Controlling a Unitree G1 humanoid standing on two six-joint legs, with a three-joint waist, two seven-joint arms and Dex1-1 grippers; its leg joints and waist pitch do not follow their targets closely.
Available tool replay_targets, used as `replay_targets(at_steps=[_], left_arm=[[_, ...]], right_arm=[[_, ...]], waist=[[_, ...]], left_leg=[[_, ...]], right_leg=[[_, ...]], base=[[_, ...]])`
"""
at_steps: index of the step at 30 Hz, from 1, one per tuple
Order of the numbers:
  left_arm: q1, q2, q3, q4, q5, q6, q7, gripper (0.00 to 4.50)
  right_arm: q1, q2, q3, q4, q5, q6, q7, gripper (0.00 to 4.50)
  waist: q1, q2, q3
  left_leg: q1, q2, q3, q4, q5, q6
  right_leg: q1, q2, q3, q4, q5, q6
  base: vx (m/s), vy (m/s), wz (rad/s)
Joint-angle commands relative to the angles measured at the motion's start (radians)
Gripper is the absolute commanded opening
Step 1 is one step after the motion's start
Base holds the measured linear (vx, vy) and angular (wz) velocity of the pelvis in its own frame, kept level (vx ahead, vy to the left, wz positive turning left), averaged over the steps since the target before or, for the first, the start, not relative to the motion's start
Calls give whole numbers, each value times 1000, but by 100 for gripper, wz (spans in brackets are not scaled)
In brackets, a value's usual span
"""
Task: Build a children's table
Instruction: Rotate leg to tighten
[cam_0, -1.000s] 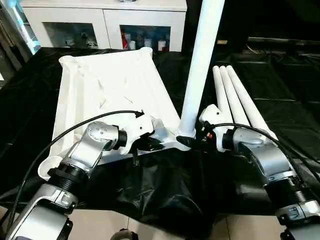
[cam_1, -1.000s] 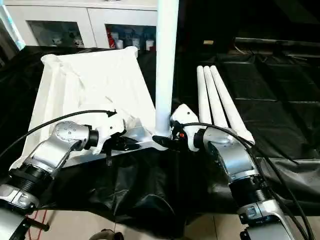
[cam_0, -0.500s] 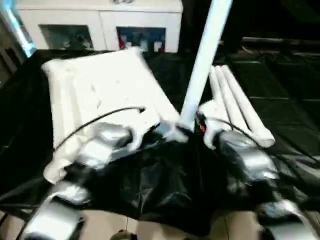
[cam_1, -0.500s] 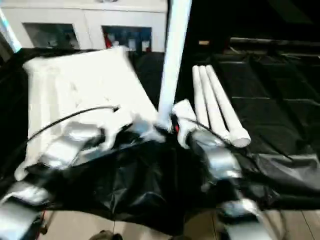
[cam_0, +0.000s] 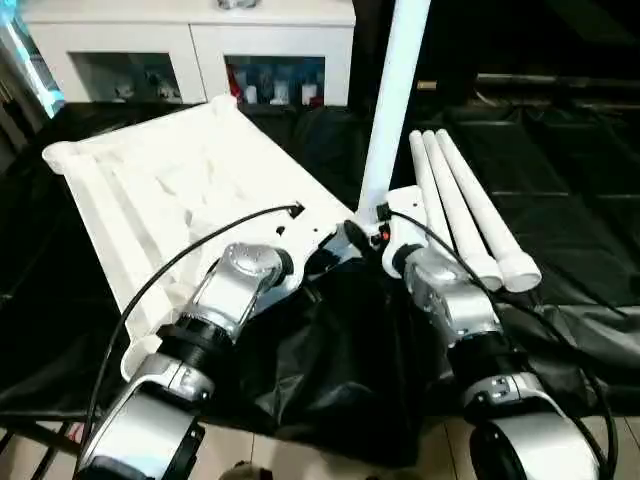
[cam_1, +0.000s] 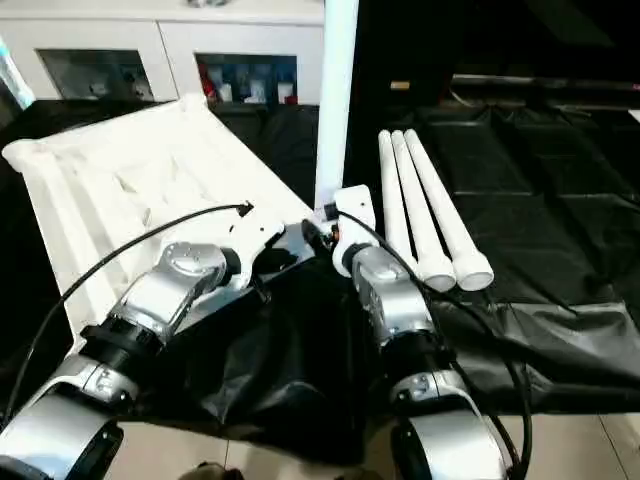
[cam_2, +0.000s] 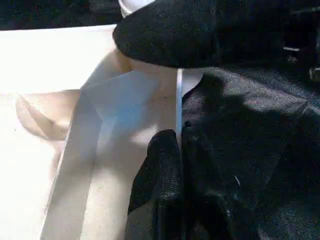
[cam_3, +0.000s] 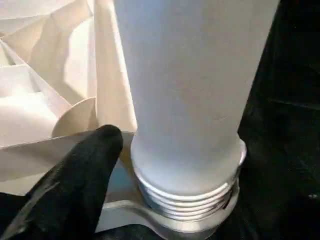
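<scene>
The white tabletop (cam_0: 170, 190) lies underside up on the black cloth, turned at an angle. One white leg (cam_0: 392, 100) stands upright in its near right corner socket (cam_3: 185, 222), with screw threads showing just above the socket. Three more legs (cam_0: 470, 215) lie side by side to the right. My left gripper (cam_0: 335, 248) is shut on the tabletop's thin near rim (cam_2: 178, 107) right beside that corner. My right gripper (cam_0: 366, 228) sits at the base of the upright leg, open. One black finger (cam_3: 85, 180) stands a small gap away from the leg; the other finger is hidden.
A black cloth (cam_0: 330, 360) covers the work surface and hangs over its front edge, bunched below my grippers. A white glass-door cabinet (cam_0: 190, 50) stands behind the tabletop. Pale floor (cam_0: 300, 455) shows along the bottom.
The tabletop has turned, its far end swinging to the left while the three loose legs stay put. My right fingers have spread away from the upright leg. The camera has also shifted.
</scene>
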Motion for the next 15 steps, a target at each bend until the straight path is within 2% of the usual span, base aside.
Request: replay_targets(at_steps=[1, 5, 6, 8, 9, 12, 15], left_arm=[[-12, -15, -4, -89, -24, -56, -31, 0], [20, 27, -21, -106, -30, -100, -97, 0], [20, 27, -21, -106, -30, -100, -97, 0], [31, 53, -22, -110, -35, -109, -130, 0], [36, 63, -23, -113, -38, -124, -147, 0], [54, 100, -26, -130, -52, -162, -218, 0], [68, 120, -29, -147, -65, -185, -267, 0]], right_arm=[[0, 30, 71, 14, 11, 22, 85, 403], [48, -61, 119, -76, -12, 45, 224, 403], [48, -61, 119, -76, -12, 45, 224, 403], [83, -127, 151, -139, -17, 52, 312, 403], [95, -150, 157, -162, -15, 58, 343, 403], [124, -228, 165, -223, -7, 55, 433, 403], [135, -264, 165, -250, 1, 56, 473, 403]], waist=[[6, 7, -83], [10, 5, -83], [11, 4, -82], [15, 5, -79], [16, 8, -79], [19, 6, -79], [23, 7, -79]], left_leg=[[25, 56, -32, -62, -100, 63], [27, 56, -30, -60, -89, 80], [26, 56, -30, -60, -92, 81], [28, 58, -31, -62, -115, 73], [29, 59, -30, -62, -123, 69], [29, 58, -30, -62, -130, 63], [28, 59, -30, -62, -126, 63]], right_leg=[[61, -85, 44, -67, 78, -288], [60, -83, 44, -66, 106, -287], [60, -83, 45, -66, 103, -286], [59, -83, 45, -71, 65, -278], [58, -84, 46, -71, 59, -278], [58, -83, 47, -72, 49, -275], [57, -83, 47, -72, 47, -275]], base=[[0, 0, 0], [0, 0, 0], [0, 0, 0], [0, 0, 0], [0, 0, 0], [0, 0, 0], [0, 0, 0]])
